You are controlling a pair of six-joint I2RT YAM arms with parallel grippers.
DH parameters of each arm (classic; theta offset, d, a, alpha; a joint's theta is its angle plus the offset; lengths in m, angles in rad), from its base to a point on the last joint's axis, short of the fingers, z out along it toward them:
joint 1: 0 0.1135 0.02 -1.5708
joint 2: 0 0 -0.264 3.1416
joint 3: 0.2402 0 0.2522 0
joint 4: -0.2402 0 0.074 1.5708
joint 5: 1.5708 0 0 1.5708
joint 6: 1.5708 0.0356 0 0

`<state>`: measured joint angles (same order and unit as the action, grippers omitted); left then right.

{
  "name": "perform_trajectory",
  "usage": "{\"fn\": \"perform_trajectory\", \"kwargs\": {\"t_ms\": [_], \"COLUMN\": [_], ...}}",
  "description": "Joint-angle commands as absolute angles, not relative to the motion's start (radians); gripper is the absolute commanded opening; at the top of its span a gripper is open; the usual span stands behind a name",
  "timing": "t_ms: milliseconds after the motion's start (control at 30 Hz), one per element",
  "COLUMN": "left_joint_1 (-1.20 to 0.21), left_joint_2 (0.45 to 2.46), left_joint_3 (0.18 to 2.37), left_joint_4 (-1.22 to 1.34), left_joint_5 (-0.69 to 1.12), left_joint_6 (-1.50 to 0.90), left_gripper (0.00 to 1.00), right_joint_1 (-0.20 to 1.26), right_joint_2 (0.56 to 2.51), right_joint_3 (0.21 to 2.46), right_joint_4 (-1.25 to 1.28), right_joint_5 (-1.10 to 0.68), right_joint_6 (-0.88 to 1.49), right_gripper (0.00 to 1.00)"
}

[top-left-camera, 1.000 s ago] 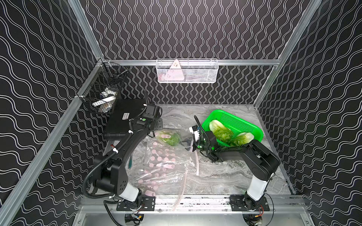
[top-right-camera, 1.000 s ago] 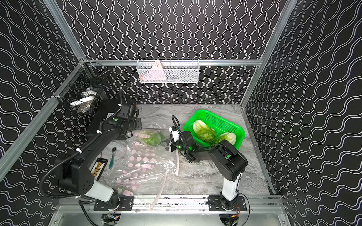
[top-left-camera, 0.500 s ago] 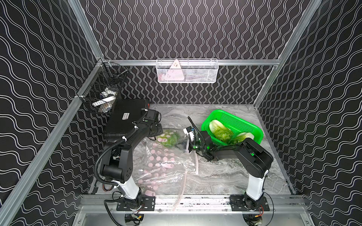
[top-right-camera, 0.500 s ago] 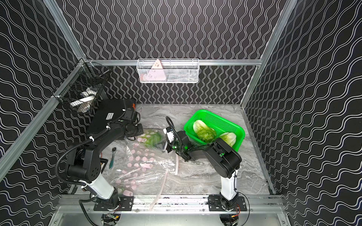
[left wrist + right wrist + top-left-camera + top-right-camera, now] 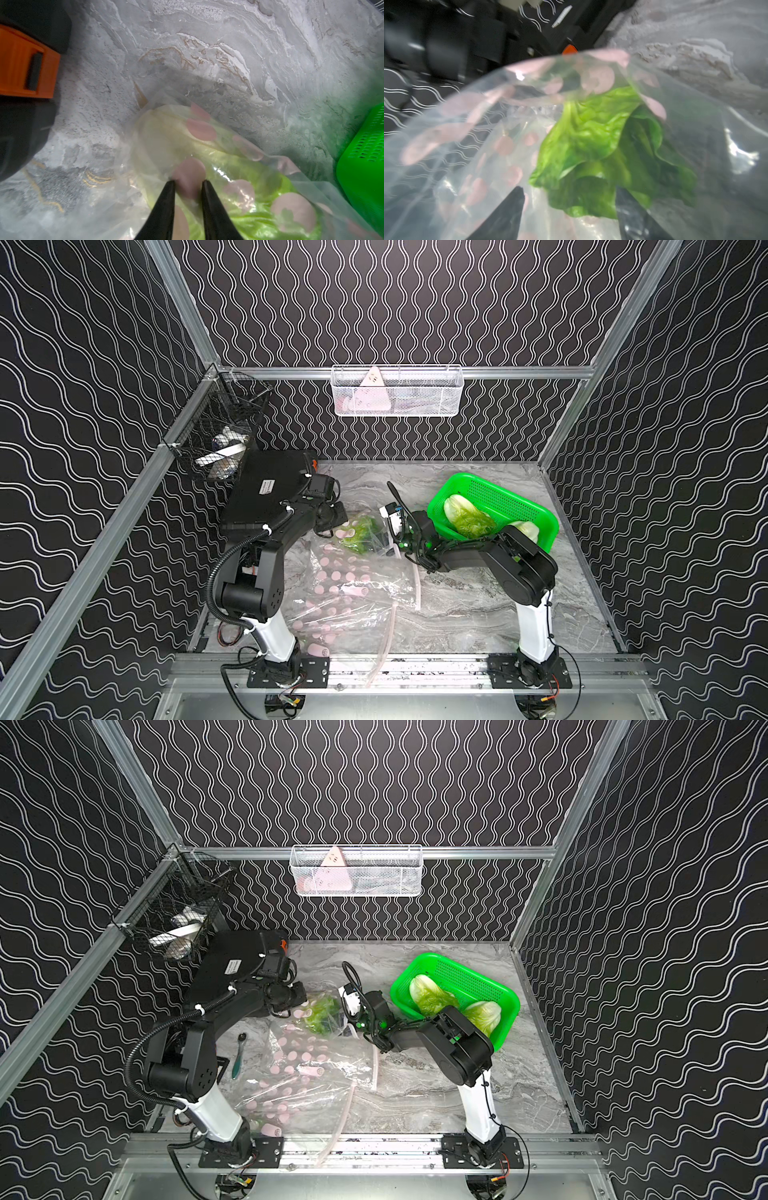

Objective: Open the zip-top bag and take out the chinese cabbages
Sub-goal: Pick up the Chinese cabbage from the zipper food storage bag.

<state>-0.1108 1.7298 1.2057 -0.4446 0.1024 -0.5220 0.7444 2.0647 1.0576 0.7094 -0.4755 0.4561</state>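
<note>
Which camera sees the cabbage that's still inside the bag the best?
The right wrist view: the cabbage fills it, green leaves close up. The left wrist view shows its whitish base through the dotted bag. Both top views show only a small green patch.

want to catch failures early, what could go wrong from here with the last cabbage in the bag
The right gripper stands open around just the loose leafy end of the cabbage; closing there may tear leaves or slip off.
It may also catch the film of the bag and drag it along.
The left gripper has only thin film in its narrow gap, so a pinch there could slip.
</note>
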Motion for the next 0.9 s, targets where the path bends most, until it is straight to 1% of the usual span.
{"fn": "perform_trajectory", "kwargs": {"t_ms": [0, 133, 267, 467, 667, 867], "left_joint_1": [-0.110, -0.111, -0.110, -0.112, -0.112, -0.114], "left_joint_2": [1.735, 1.736, 1.736, 1.723, 1.717, 1.691], "left_joint_3": [1.206, 1.202, 1.188, 1.166, 1.156, 1.118], "left_joint_4": [-0.457, -0.459, -0.447, -0.417, -0.419, -0.381], "left_joint_5": [0.136, 0.147, 0.158, 0.156, 0.154, 0.141], "left_joint_6": [-0.534, -0.536, -0.543, -0.563, -0.571, -0.592], "left_gripper": [0.27, 0.25, 0.24, 0.22, 0.22, 0.19], "right_joint_1": [0.749, 0.752, 0.753, 0.756, 0.756, 0.756], "right_joint_2": [2.093, 2.123, 2.136, 2.196, 2.273, 2.338], "right_joint_3": [1.099, 1.127, 1.126, 1.228, 1.326, 1.377], "right_joint_4": [0.693, 0.662, 0.690, 0.724, 0.709, 0.736], "right_joint_5": [-0.464, -0.446, -0.441, -0.483, -0.490, -0.515], "right_joint_6": [0.454, 0.454, 0.479, 0.559, 0.586, 0.626], "right_gripper": [0.69, 0.65, 0.62, 0.58, 0.55, 0.53]}}
